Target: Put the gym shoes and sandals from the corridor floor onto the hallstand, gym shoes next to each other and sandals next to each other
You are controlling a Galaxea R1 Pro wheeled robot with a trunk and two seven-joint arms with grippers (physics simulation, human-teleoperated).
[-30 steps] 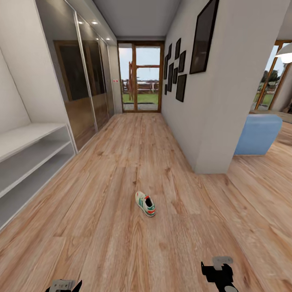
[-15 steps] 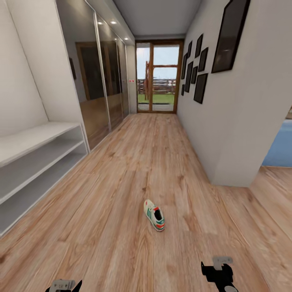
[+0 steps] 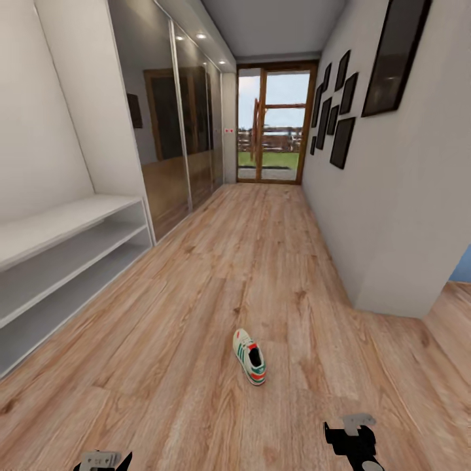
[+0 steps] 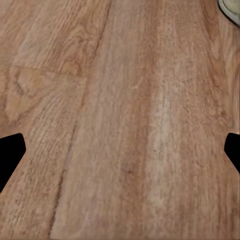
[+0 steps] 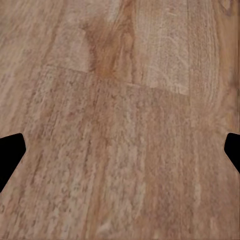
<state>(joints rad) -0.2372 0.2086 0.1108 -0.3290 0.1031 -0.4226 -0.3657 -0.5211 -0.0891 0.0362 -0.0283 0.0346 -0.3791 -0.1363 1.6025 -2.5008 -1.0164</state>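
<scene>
one gym shoe (image 3: 249, 356) lies on the wood floor (image 3: 196, 294); both grippers (image 4: 120, 150) (image 5: 120, 150) hang spread wide, holding nothing.

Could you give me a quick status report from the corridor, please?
Left gripper and right gripper open, empty, over bare floor. One gym shoe on the floor ahead; hallstand at left, shelves bare. Nothing between robot and shoe.

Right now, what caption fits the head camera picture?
One gym shoe lies on the wood corridor floor, with the white shoe rack at left.
</scene>
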